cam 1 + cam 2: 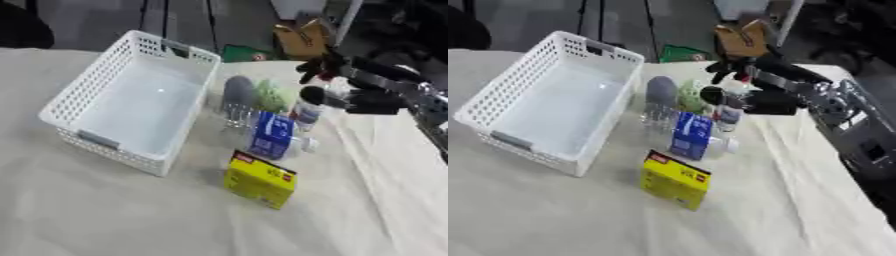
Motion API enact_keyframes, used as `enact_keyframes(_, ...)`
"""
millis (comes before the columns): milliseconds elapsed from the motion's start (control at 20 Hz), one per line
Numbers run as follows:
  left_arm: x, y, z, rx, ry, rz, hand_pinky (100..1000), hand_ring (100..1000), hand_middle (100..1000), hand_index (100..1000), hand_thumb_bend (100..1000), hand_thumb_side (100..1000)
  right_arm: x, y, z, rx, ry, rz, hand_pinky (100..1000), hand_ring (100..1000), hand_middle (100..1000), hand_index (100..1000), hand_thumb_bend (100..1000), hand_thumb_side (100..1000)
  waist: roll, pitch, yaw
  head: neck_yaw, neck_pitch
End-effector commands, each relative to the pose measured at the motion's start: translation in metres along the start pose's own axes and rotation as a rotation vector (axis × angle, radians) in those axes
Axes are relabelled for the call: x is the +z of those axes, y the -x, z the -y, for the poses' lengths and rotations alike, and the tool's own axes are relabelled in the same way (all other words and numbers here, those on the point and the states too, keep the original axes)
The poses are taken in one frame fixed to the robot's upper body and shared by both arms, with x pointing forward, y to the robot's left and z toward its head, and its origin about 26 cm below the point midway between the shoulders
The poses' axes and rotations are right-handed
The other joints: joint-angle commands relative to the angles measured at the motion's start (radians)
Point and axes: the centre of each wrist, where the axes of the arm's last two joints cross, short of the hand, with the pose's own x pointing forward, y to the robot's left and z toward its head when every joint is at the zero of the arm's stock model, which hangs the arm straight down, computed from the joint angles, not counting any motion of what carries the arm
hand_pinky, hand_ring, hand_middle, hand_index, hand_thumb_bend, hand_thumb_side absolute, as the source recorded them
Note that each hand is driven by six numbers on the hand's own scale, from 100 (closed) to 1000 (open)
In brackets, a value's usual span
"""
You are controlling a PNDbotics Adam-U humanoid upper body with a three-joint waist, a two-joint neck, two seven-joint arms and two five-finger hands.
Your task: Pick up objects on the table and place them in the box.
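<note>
So the right hand (750,92) is coming in from the right, fingers open above a small bottle (728,114) that's upright on the surface (562,215). White basket (131,105) sits far left, empty. Blue-labelled clear bottle on its side and yellow box (260,179) are nearer, just beside the upright bottle.
</note>
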Motion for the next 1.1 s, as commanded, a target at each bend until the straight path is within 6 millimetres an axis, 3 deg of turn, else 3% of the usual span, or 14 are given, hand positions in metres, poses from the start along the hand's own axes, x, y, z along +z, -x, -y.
enact_keyframes(50, -0.009, -0.004, -0.001, -0.001, 0.023, 0.027, 809, 788, 773, 785, 100, 727, 0.004, -0.004, 0.003, 0.080, 0.052, -0.009, 920, 955, 803, 954, 558, 1000, 0.006, -0.016, 0.001, 0.020, 0.011)
enact_keyframes(400, -0.010, -0.004, 0.000, 0.005, 0.020, 0.028, 808, 788, 773, 785, 100, 725, 0.006, -0.002, -0.013, 0.226, 0.074, -0.040, 921, 951, 808, 953, 567, 1000, 0.006, -0.017, 0.003, 0.095, 0.015)
enact_keyframes(600, -0.011, -0.003, 0.000, 0.008, 0.022, 0.030, 809, 788, 773, 785, 100, 723, 0.010, 0.003, -0.023, 0.204, 0.063, -0.063, 921, 954, 808, 955, 595, 1000, 0.005, -0.014, 0.005, 0.091, 0.020)
enact_keyframes(1100, -0.014, -0.003, 0.001, 0.013, 0.037, 0.032, 808, 788, 772, 784, 100, 722, 0.025, 0.009, -0.045, 0.144, 0.038, -0.116, 917, 951, 803, 950, 636, 1000, -0.004, -0.006, 0.013, 0.032, 0.028)
